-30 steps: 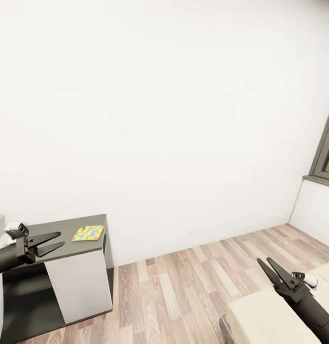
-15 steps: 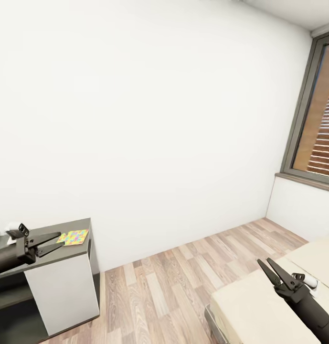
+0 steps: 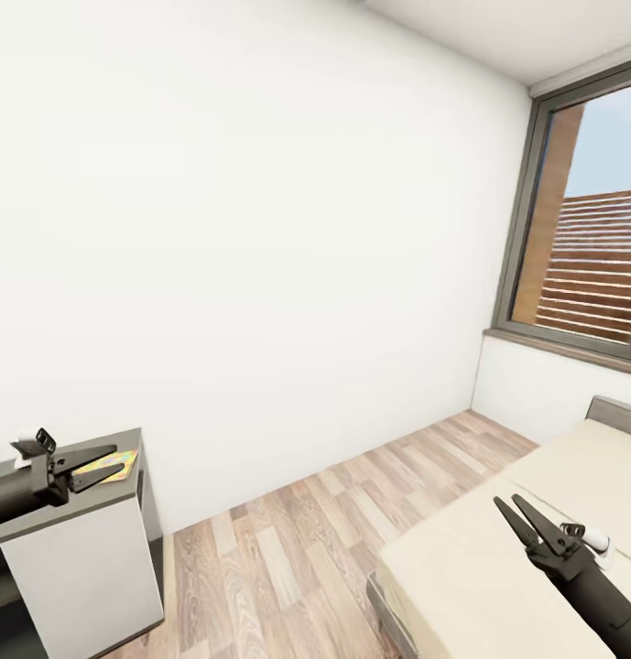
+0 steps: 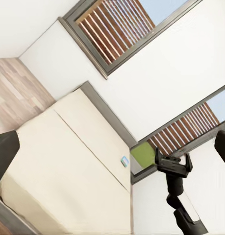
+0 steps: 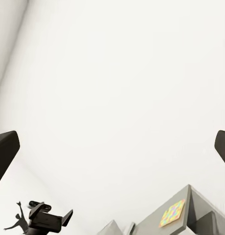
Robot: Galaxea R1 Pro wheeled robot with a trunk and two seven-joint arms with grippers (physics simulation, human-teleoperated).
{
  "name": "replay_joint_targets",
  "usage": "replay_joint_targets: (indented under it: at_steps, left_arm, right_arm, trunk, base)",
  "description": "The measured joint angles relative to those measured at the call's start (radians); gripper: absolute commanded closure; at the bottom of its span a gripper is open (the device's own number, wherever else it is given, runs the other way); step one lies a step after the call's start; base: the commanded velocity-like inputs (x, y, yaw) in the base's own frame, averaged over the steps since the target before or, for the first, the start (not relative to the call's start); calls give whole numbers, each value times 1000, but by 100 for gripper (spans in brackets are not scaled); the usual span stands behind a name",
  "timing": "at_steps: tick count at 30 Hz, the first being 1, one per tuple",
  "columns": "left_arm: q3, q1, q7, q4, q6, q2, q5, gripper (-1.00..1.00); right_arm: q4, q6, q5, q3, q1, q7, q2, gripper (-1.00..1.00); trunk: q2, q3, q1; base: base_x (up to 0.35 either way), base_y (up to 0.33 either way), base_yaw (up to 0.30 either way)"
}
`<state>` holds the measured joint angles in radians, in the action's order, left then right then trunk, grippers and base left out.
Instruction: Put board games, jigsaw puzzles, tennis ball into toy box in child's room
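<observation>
**Robot between desk and bed, both grippers empty**

The robot faces a white wall [image 3: 260, 229] over a wood-plank floor [image 3: 306, 549]. On its left side stands the end of the desk [image 3: 68, 499], with a dark grey top and a white side. One jigsaw puzzle [image 3: 103, 467] lies flat on this top, near the edge. The left gripper [image 3: 100, 463] hangs just over the puzzle, with its fingers a little apart and holding nothing; I cannot tell if it touches the sheet. From the right wrist view the same puzzle [image 5: 172, 212] is seen lying on the grey desk top [image 5: 156, 223].

On the right side is the bed [image 3: 498, 540] with its plain cream mattress. The right gripper [image 3: 515, 513] is above the mattress, its two fingers apart in a narrow V and empty. It is well apart from the puzzle. A window [image 3: 590, 265] with a grey frame is in the far right corner. In the left wrist view a small board game [image 4: 124, 161] lies at the far edge of the bed [image 4: 58, 166].
</observation>
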<state>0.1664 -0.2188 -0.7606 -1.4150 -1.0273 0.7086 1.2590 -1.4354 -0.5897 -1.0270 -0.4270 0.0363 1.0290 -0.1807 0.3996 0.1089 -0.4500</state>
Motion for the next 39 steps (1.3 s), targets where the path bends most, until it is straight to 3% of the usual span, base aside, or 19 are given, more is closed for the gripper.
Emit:
replay_joint_targets:
  at_steps: [11,25,39]
  left_arm:
    - [3,0,-2,0,0,0,0,-100]
    - [3,0,-2,0,0,0,0,-100]
    - [-2,0,-1,0,0,0,0,-100]
  right_arm:
    - [0,-1,0,-18,0,0,2,-100]
    - [4,-4,0,-20,0,-2,1,-100]
    - [105,-56,-1,-51,-22,-29,-4,-100]
  trunk:
    - [0,13,0]
    - [0,30,0]
    - [0,42,0]
  base:
    - [-235,-68,-225]
    - [-150,-213,-225]
    - [-35,-262,-217]
